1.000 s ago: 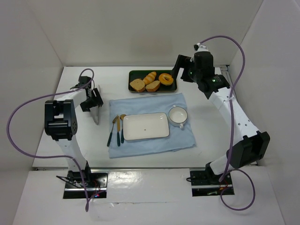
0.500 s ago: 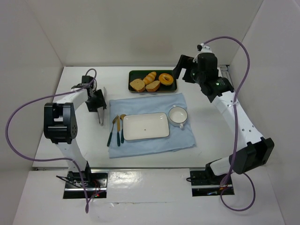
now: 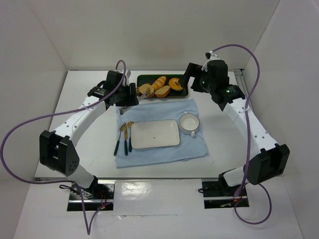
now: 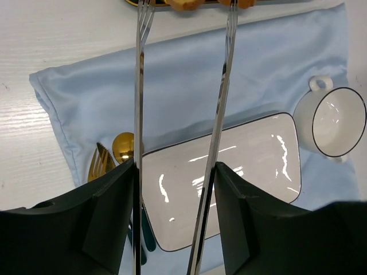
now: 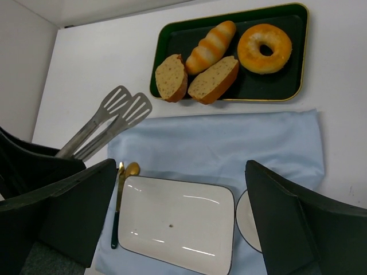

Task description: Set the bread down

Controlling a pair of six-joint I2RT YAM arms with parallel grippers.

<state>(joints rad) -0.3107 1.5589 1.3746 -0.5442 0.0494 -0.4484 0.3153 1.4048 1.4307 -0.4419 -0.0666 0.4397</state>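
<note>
White walls close in a white surface (image 3: 219,149) where a pale blue cloth (image 3: 164,149) lies at centre frame, carrying a white rectangular plate (image 3: 154,134), a cup (image 3: 189,122) just right of the plate, and a fork (image 4: 102,165) and spoon (image 4: 123,146) at its left. Above the cloth sits a dark green tray (image 5: 178,40). The bread (image 5: 171,77) lies at the tray's left end, just beside a cut loaf piece (image 5: 213,79), with a ridged roll (image 5: 210,39) above them and a doughnut (image 5: 265,47) to the right. The left gripper (image 4: 175,177) has its fingers clamped on metal tongs (image 5: 133,110), whose arms stand apart. Their slotted heads hang near the tray's left end, pointing at the bread without touching it. The right gripper (image 5: 180,165) hovers above the tray's right end with its fingers spread wide.
</note>
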